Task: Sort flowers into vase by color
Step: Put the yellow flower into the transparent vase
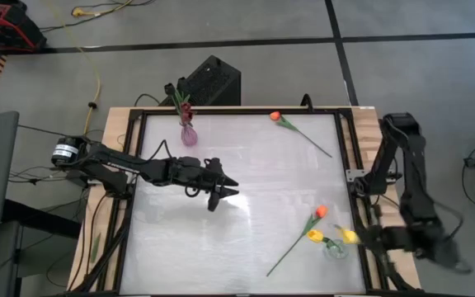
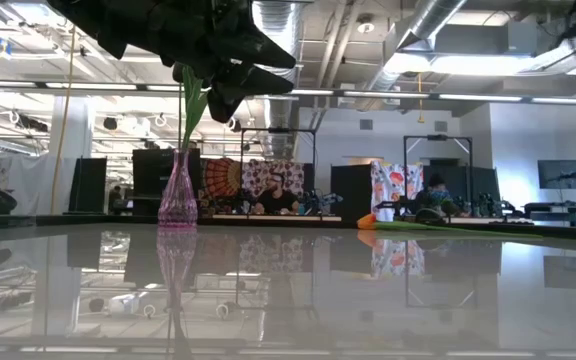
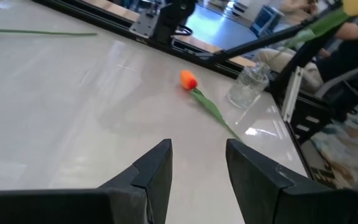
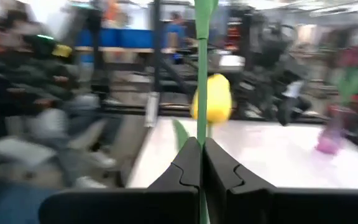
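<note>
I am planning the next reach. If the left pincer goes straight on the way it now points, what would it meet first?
Probably the orange tulip lying on the table: the left pincer, open, aims toward it, with the clear glass vase just beyond. Depth is unclear.

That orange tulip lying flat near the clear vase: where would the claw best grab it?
Probably mid-stem, coming straight down from above. The orange tulip lies flat on the table, its thin stem running bare toward the near edge, clear of the clear vase. The open left claw faces it.
</note>
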Robot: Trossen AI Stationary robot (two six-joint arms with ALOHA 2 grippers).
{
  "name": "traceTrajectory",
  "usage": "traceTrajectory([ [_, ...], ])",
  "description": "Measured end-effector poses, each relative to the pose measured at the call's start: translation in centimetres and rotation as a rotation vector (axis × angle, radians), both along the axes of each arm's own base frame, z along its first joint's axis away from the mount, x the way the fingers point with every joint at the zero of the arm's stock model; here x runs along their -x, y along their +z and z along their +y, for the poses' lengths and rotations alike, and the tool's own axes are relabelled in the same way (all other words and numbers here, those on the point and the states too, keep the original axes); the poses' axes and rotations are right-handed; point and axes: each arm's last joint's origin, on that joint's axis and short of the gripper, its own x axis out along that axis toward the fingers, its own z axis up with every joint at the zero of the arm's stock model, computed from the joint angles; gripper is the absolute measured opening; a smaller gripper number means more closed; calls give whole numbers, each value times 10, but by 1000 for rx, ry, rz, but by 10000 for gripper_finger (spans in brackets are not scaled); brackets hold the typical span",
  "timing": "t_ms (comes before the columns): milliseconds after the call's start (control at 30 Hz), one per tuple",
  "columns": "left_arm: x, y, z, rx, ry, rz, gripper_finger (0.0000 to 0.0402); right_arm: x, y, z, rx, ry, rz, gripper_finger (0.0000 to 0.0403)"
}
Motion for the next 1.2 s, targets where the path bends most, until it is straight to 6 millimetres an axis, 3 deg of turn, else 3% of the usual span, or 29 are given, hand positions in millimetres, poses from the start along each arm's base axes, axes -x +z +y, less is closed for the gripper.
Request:
traceTrajectory([
  [133, 0, 0, 2, -6, 53, -4, 139, -13, -25, 18, 14, -63, 0, 29],
  [300, 0, 0, 2, -6, 69, -5, 139, -14, -43, 30, -6, -64, 0, 26],
  [567, 0, 0, 2, 8, 72, -3, 139, -9, -49, 39, -26, -44, 0, 30],
  [1033, 0, 0, 2, -18, 65, -4, 139, -19, -51, 38, 167, -85, 0, 27],
  [1200, 0, -1, 2, -22, 64, 8, 139, -14, -49, 38, 171, -14, 28, 28],
])
